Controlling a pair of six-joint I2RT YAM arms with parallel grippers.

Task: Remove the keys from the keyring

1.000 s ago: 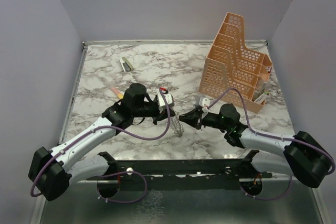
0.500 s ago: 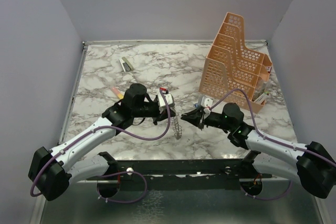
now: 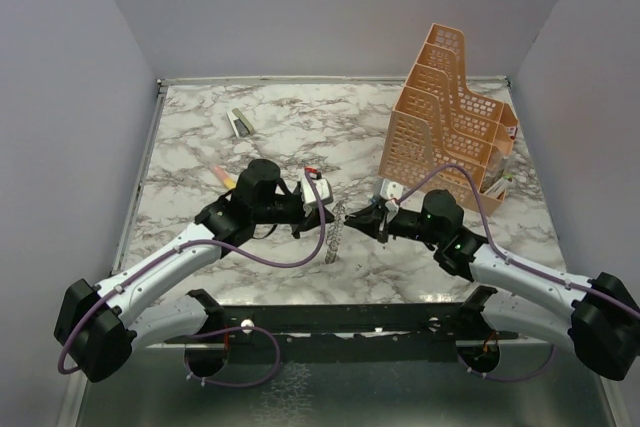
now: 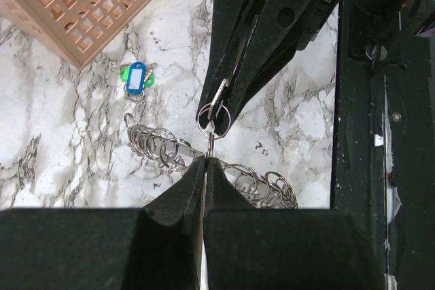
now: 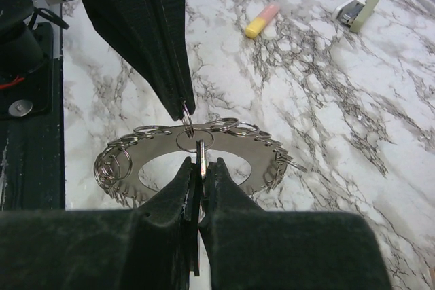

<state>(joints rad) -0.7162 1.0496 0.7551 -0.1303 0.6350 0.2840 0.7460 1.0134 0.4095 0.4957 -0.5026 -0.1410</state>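
The keyring [image 5: 234, 146] is a flat silvery band, its rim crowded with small metal rings [image 4: 153, 142]. It is held on edge mid-surface, towards the near edge, with its long axis running from far edge to near edge. The left gripper [image 4: 206, 164] and the right gripper [image 5: 197, 168] are both clenched on its upper rim, tips almost meeting. Bare marble surface [image 3: 200, 137] lies leftward. A blue-green tag [image 4: 136, 78] lies beside the orange file rack [image 3: 450, 117] in the far right corner, and a stapler [image 3: 238, 122] sits far left.

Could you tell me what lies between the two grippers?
The keyring, pinched by the left gripper and the right gripper, clearest in the right wrist view.
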